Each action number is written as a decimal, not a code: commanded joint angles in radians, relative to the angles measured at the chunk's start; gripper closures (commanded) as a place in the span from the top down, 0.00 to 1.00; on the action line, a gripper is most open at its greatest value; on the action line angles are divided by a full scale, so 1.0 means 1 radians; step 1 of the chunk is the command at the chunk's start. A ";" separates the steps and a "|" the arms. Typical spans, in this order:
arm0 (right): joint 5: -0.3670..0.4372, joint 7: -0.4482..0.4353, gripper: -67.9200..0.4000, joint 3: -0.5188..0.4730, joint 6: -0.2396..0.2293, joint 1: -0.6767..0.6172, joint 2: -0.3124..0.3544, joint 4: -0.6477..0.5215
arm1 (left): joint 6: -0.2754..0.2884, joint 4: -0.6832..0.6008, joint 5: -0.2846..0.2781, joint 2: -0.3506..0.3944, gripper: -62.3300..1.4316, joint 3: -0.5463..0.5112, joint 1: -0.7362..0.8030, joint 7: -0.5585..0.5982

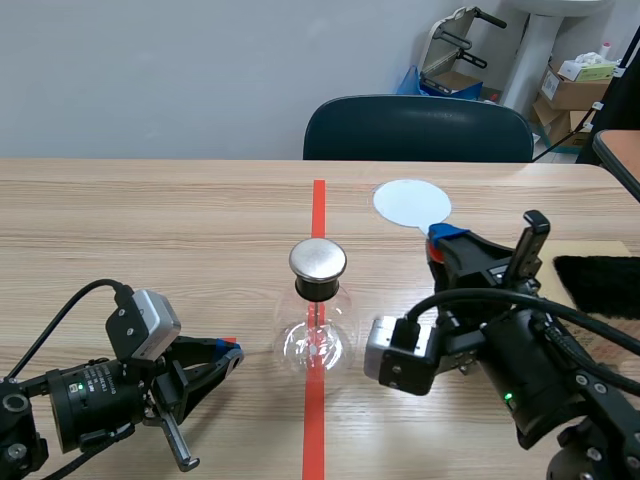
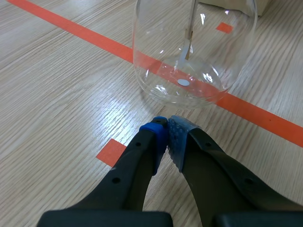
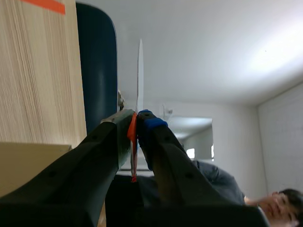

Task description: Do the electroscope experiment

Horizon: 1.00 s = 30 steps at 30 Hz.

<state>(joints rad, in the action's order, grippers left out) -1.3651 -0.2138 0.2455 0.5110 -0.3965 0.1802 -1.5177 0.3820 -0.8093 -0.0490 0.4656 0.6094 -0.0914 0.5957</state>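
The electroscope [image 1: 317,318], a clear glass flask with a round metal cap [image 1: 318,260], stands on the orange tape line at mid-table. My left gripper [image 1: 232,356] lies low on the table just left of it, shut on nothing. In the left wrist view the flask [image 2: 194,52] sits a short way ahead of the closed left gripper [image 2: 166,137], with a thin rod hanging inside it. My right gripper [image 1: 446,240] is right of the flask, shut on the red handle of a white round disc [image 1: 411,203]. The right wrist view shows the disc [image 3: 140,71] edge-on, rising from the right gripper [image 3: 137,126].
A dark chair [image 1: 418,128] stands behind the table's far edge. A black furry cloth [image 1: 600,283] lies on a beige pad at the right. Cardboard boxes [image 1: 575,85] sit beyond. A person [image 3: 277,203] shows in the right wrist view.
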 commanded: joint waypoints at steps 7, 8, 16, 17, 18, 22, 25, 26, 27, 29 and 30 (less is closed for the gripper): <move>0.003 0.178 0.03 -0.005 0.011 0.011 0.013 -0.012 | 0.002 -0.022 -0.010 -0.005 0.07 0.001 -0.003 0.013; 0.003 0.196 0.03 -0.005 0.011 0.011 0.013 -0.012 | 0.002 -0.022 -0.010 -0.005 0.07 0.001 -0.003 0.013; 0.003 0.287 0.03 -0.005 0.011 0.011 0.013 -0.012 | 0.002 -0.022 -0.010 -0.005 0.07 0.001 -0.003 0.013; 0.003 0.295 0.03 -0.005 0.011 0.011 0.013 -0.012 | 0.002 -0.022 -0.010 -0.005 0.07 0.001 -0.003 0.013; 0.003 0.302 0.03 -0.005 0.011 0.011 0.013 -0.012 | 0.002 -0.022 -0.010 -0.005 0.07 0.001 -0.003 0.013; 0.003 0.306 0.03 -0.005 0.011 0.011 0.013 -0.012 | 0.002 -0.022 -0.010 -0.005 0.07 0.001 -0.003 0.013; 0.003 0.288 0.03 -0.005 0.011 0.011 0.014 -0.012 | 0.002 -0.022 -0.010 -0.005 0.07 0.001 -0.003 0.013; 0.003 0.269 0.03 -0.005 0.011 0.011 0.014 -0.012 | 0.002 -0.022 -0.010 -0.005 0.07 0.001 -0.003 0.012; 0.003 0.248 0.03 -0.005 0.011 0.011 0.014 -0.012 | 0.002 -0.022 -0.010 -0.005 0.07 0.001 -0.003 0.009; 0.003 0.192 0.03 -0.010 0.011 0.011 0.014 -0.012 | 0.002 -0.022 -0.010 -0.005 0.07 0.001 -0.003 0.006; 0.003 0.159 0.03 -0.013 0.011 0.011 0.014 -0.012 | 0.002 -0.022 -0.010 -0.005 0.07 0.001 -0.003 0.006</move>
<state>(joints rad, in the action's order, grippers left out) -1.3621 -0.0467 0.2443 0.5110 -0.3965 0.1806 -1.5177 0.3820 -0.8093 -0.0490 0.4656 0.6094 -0.0914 0.5877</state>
